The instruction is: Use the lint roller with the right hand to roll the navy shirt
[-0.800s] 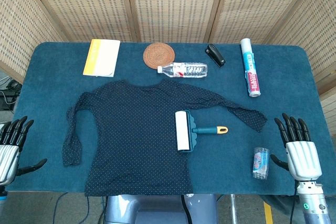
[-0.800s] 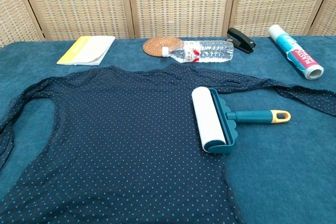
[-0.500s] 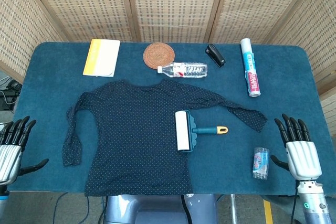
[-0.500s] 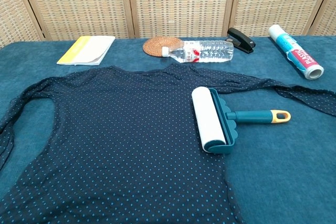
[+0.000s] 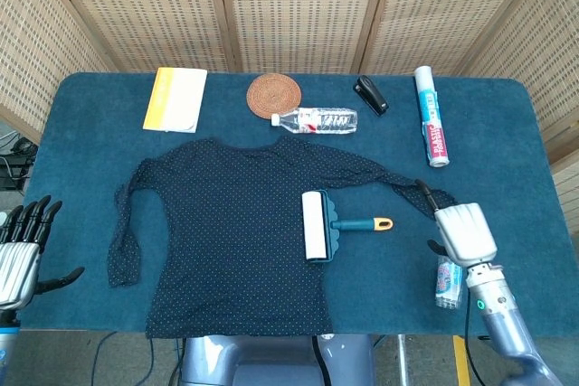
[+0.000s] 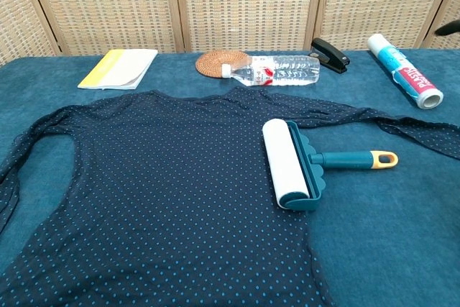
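At lower right of the head view, the right hand (image 5: 463, 233) is now swinging in over the sleeve end, finger spread unclear, nothing held, closing on the lint roller (image 5: 324, 226) lying untouched mid-frame on the navy shirt (image 5: 231, 241).

You get bright, even light from above in both views, w/ soft short shadows only. No strong glare; just a small shine on the water bottle (image 5: 315, 119). Both views are sharp. In chest view the table (image 6: 402, 235) edges bend a little.
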`<state>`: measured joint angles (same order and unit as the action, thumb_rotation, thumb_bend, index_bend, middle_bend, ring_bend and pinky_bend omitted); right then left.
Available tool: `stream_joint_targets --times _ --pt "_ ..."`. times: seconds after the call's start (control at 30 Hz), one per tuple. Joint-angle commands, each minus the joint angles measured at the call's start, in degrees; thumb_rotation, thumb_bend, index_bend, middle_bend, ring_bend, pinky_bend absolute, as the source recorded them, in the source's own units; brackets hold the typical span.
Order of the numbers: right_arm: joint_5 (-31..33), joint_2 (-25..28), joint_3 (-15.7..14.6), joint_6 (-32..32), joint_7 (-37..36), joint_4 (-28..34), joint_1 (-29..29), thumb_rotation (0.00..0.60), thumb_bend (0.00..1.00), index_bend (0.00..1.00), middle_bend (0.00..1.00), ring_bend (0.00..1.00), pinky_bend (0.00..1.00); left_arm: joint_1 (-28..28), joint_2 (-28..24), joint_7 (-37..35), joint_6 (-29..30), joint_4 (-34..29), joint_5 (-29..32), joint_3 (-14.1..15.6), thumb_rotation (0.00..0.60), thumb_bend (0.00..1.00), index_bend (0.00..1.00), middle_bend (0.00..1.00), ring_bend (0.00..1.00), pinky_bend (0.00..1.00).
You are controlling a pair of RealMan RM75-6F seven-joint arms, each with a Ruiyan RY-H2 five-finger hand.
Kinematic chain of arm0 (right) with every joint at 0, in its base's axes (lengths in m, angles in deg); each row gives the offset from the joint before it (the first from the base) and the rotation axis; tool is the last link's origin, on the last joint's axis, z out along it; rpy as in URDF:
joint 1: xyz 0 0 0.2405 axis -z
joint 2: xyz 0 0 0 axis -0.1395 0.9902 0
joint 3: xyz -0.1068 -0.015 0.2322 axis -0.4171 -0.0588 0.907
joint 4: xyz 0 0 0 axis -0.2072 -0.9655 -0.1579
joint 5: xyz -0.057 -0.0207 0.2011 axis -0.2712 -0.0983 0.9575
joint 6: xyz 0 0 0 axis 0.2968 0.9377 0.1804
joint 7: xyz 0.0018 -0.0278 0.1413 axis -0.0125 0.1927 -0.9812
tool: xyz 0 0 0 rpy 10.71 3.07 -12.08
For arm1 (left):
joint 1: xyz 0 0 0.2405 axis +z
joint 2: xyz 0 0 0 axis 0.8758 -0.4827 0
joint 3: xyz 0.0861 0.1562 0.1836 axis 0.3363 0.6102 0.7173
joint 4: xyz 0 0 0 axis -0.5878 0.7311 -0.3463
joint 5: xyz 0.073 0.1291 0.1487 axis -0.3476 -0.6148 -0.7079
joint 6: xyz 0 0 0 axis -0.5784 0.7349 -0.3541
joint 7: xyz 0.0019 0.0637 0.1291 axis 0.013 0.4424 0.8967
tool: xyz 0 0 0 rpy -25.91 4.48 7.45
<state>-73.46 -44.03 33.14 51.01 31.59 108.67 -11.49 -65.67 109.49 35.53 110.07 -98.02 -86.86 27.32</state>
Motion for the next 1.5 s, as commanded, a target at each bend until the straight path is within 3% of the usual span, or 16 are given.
stream_joint_targets --times 0.03,0.1,0.2,0.57,1.5 --pt "9.4 -3.3 3.2 -9.2 3.4 0.3 -7.4 0.600 0.00 0.12 1.00 1.00 1.00 -0.5 0.4 0.5 -1.1 0.3 1.1 -0.3 0.600 0.00 0.00 0.00 0.00 0.00" --pt "13.8 -8.4 3.1 -12.5 6.3 -3.4 -10.8 0.600 0.00 0.19 1.00 1.00 1.00 -0.8 0.6 0.9 -1.9 0.6 1.9 -0.4 0.600 0.00 0.00 0.00 0.00 0.00" --pt "18.0 -12.5 3.4 -12.2 9.1 -6.2 -13.1 0.600 0.03 0.28 1.00 1.00 1.00 -0.9 0.7 0.8 -2.2 0.8 2.5 -0.6 0.600 0.00 0.00 0.00 0.00 0.00" --pt "26.7 -18.1 1.7 -11.8 15.1 -10.3 -17.2 0.600 0.31 0.42 1.00 1.00 1.00 -1.3 0.6 0.0 -2.9 1.4 3.9 -1.0 0.600 0.00 0.00 0.00 0.00 0.00" --pt "31.7 -27.2 -1.9 -9.3 19.2 -17.3 -22.4 0.600 0.39 0.43 1.00 1.00 1.00 -1.6 0.2 -1.1 -3.2 1.9 4.5 -0.9 0.600 0.00 0.00 0.00 0.00 0.00"
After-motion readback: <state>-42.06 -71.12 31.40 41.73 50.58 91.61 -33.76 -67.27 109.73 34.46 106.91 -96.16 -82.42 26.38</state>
